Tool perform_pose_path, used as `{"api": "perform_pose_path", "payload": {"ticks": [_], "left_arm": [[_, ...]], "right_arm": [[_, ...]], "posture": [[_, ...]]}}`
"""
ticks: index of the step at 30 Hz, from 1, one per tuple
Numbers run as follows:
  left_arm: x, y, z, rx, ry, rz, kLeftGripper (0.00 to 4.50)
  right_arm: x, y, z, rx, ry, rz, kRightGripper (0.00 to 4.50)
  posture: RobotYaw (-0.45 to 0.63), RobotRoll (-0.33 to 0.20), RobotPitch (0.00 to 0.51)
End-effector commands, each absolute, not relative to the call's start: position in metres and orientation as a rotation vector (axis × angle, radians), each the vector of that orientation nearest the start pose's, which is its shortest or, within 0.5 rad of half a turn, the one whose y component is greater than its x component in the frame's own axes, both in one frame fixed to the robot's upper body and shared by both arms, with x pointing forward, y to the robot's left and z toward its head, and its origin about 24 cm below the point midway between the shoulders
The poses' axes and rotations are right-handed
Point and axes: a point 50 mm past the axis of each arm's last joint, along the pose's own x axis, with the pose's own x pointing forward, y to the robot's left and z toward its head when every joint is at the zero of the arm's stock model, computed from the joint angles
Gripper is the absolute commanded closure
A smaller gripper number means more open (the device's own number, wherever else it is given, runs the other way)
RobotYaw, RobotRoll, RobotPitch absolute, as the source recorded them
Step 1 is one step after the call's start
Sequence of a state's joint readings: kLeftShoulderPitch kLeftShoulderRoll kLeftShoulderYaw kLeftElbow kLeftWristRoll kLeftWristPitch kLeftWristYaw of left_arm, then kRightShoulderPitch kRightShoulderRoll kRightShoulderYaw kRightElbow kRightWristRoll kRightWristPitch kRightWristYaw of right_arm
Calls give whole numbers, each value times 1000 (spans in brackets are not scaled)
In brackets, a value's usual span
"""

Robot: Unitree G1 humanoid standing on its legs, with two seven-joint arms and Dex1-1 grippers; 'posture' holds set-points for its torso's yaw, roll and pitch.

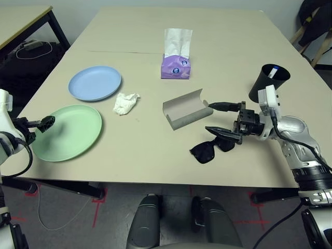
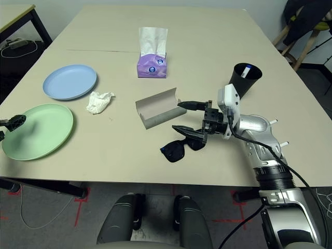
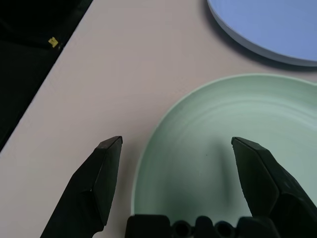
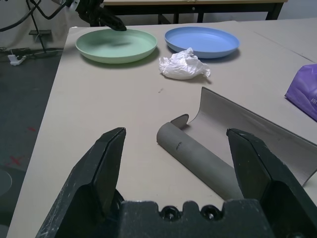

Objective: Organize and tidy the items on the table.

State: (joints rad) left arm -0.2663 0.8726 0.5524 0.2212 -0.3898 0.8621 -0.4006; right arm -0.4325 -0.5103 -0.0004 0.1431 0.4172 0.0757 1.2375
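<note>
On the light beige table (image 1: pixel 140 155), the pale green round plate (image 1: pixel 72 136) lies near left, the pale blue round plate (image 1: pixel 95 82) just beyond it. The left claw (image 3: pixel 173 153) is spread wide over the green plate's rim. The right claw (image 1: pixel 220 118) gapes wide, empty, between the open grey glasses case (image 1: pixel 184 110) and black sunglasses (image 1: pixel 207 150)

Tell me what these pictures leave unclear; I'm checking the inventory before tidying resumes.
- Sunglasses: partly covered by the right pincer in both eye views; whether they are folded is unclear.
- Black cup: what the white, blue-tipped item inside is, too small to tell.
- Glasses case: its near right-hand corner is cut off by the right wrist view's edge.
- Tissue box: print too small to read.
</note>
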Motion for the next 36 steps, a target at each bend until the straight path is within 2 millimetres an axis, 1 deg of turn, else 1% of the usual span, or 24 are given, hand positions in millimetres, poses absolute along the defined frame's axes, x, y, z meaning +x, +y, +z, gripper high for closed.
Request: {"api": "perform_pose_path", "payload": {"ticks": [1,9,24,25,26,28,33,34,36], "left_arm": [[240,400,148,-76,444,268,0],[241,408,143,-84,461,295,0],[231,420,137,-72,491,317,0],[231,421,137,-72,490,319,154],[231,422,138,-72,488,320,154],[230,423,139,-71,484,322,772],[232,424,143,-62,465,322,2636],[232,424,143,-62,463,321,3117],[232,424,144,-62,461,319,3848]], "right_arm": [[290,-177,141,-209,-128,1279,35],[288,-177,140,-214,-129,1280,35],[287,-177,139,-220,-126,1278,35],[287,-177,139,-220,-126,1278,8],[287,-176,139,-220,-127,1279,8],[287,-176,139,-221,-127,1279,0],[288,-174,142,-225,-128,1280,0],[288,-174,143,-226,-129,1280,0],[289,-173,143,-227,-131,1279,0]], "posture": [[113,0,118],[105,0,118],[104,0,118],[105,0,118],[105,0,118],[105,0,118],[106,0,118],[108,0,119],[108,0,119]]}}
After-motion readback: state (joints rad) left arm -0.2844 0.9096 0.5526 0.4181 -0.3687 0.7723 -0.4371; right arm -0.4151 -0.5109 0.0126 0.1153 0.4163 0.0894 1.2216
